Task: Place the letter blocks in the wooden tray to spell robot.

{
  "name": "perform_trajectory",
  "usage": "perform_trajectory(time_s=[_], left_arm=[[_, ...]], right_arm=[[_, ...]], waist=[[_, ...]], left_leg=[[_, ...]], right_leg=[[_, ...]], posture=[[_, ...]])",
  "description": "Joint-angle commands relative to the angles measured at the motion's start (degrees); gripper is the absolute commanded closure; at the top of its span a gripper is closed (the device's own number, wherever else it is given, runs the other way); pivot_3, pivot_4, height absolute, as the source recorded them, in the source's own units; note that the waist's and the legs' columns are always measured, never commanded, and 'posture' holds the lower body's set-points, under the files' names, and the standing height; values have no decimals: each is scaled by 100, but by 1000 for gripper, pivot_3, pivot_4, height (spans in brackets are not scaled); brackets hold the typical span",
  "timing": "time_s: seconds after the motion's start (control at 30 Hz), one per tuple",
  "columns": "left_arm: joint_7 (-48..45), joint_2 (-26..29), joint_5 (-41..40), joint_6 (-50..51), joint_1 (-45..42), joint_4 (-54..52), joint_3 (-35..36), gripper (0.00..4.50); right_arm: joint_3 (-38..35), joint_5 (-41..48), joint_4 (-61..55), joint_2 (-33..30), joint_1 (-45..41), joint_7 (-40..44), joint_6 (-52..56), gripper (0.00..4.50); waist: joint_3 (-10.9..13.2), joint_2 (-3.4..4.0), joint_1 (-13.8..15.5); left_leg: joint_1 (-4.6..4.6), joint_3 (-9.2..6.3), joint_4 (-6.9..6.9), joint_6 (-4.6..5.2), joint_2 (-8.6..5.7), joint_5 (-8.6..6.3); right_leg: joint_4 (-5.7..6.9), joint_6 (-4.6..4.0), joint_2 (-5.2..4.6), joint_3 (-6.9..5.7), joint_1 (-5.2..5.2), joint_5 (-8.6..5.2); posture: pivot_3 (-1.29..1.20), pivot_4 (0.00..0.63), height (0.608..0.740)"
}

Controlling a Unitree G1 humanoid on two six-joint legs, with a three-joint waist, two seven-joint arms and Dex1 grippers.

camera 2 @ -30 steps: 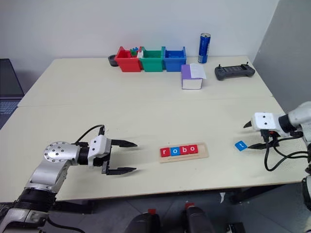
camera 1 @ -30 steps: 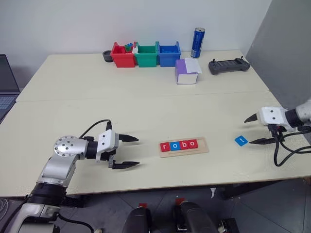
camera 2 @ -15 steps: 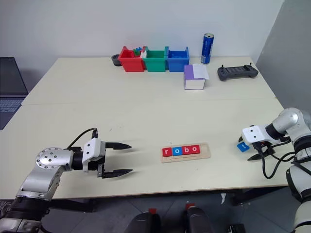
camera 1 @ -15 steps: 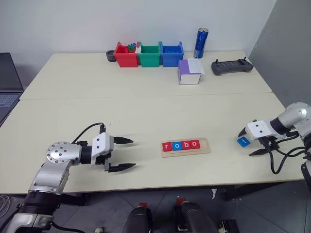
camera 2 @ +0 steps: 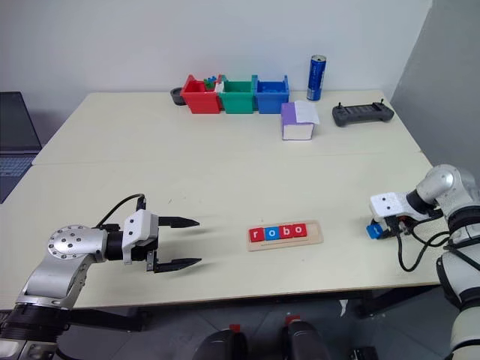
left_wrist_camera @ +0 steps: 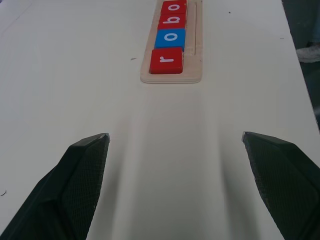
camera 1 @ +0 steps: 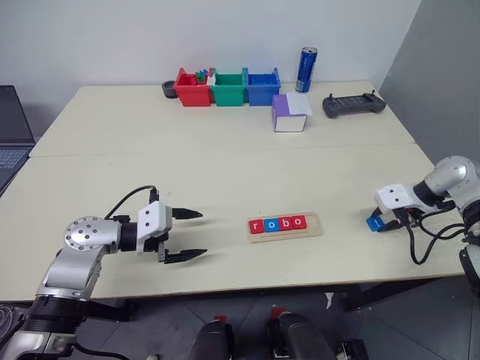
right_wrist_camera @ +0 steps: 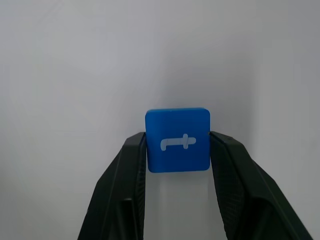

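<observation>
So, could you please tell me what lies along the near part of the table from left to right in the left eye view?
Left pincer → wooden tray holding r, o, b, o → blue t block → right pincer.

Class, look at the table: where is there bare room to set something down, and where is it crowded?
Bare tabletop stretches between the wooden tray and the purple-and-white box. The tray's right end, beyond the last o tile, is free too. The far edge is crowded: bins, can, controller.
</observation>
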Motion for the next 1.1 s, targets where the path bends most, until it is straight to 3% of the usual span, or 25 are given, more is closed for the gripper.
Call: perform_trajectory(time_s=[0.03, 0.13, 0.37, 1.1], left_arm=[[24, 50, -95, 29, -130, -164, 59, 0], [31, -9, -89, 58, -222, -157, 4, 0], [18, -134, -27, -18, -397, 4, -127, 0], [143, -241, -16, -306, -49, 36, -117, 0]], right_arm=[[-164, 1258, -2186, -289, 270, 408, 1412, 3047], [-345, 1258, -3555, -160, 488, 224, 2924, 3047], [53, 367, -4938, 123, 592, -185, 4475, 3047], [726, -872, -5225, 729, 428, -43, 5516, 3047]], waist=[[0, 3, 5], [0, 3, 13], [-1, 2, 43], [-1, 2, 17]], left_leg=[[-11, 0, -1, 0, 0, 0], [-14, -2, -3, -1, 3, -1], [-34, 0, 6, 0, -1, -1], [-61, -1, 8, -1, -2, -1]], right_leg=[[4, 0, 0, 0, -12, -1], [3, 0, 1, -3, -16, -1], [-5, 1, -4, -3, -23, -1], [-5, 0, -3, -5, -48, -1]], posture=[[0, 150, 740], [0, 150, 740], [0, 150, 740], [0, 150, 740]])
